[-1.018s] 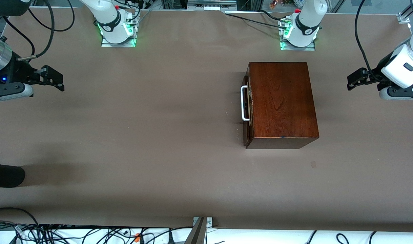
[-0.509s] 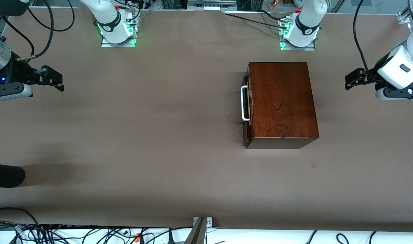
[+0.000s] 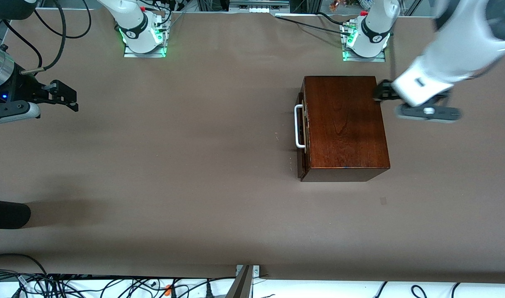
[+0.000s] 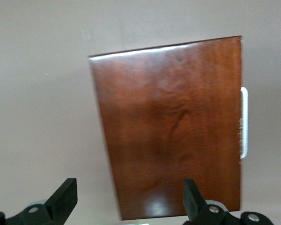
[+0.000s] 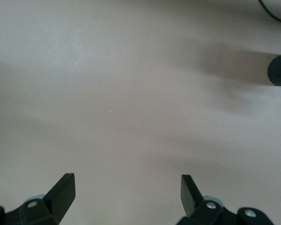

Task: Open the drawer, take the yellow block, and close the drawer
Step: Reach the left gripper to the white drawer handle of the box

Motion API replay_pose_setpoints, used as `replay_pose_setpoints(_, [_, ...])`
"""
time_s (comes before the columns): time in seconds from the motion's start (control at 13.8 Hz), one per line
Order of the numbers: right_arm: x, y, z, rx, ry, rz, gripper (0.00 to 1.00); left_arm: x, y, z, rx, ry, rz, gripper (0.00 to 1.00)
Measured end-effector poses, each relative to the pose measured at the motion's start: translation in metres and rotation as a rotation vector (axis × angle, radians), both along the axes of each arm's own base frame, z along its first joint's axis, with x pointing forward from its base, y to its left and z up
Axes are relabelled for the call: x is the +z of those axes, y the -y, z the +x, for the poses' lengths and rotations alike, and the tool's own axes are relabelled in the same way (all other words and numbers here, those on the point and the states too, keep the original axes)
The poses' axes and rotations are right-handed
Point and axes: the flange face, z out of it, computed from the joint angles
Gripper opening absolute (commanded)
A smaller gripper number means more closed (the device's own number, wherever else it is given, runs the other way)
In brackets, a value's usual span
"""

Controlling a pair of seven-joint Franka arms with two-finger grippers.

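While the right tool [image 3: 72, 97] waits with its fingers apart over bare tabletop [image 3: 173, 165] at the right arm's end, the left tool [image 3: 380, 92], fingers also spread wide and holding nothing, hangs over the wooden box [image 3: 343, 124] edge; its drawer [image 3: 300, 136] sits shut, white handle [image 3: 298, 126] untouched

bare brown table [image 3: 173, 165] lies open in front of the white u-shaped handle [image 3: 298, 126] of the shut drawer [image 3: 302, 136] in the dark reddish-brown polished wooden box [image 3: 343, 124], the only obstacle.
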Motion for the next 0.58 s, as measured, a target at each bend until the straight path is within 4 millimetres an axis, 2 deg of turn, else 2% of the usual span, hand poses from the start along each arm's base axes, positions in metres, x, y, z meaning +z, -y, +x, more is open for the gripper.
replay_pose_setpoints(0.22, [0.0, -0.001, 0.0, 0.002, 0.0, 0.0, 1.0, -0.033, 0.064, -0.004, 0.071, -0.006, -0.003, 1.0])
replay_pose_setpoints(0.58, [0.0, -0.001, 0.0, 0.002, 0.0, 0.0, 1.0, -0.089, 0.154, -0.022, 0.07, 0.013, 0.059, 1.0])
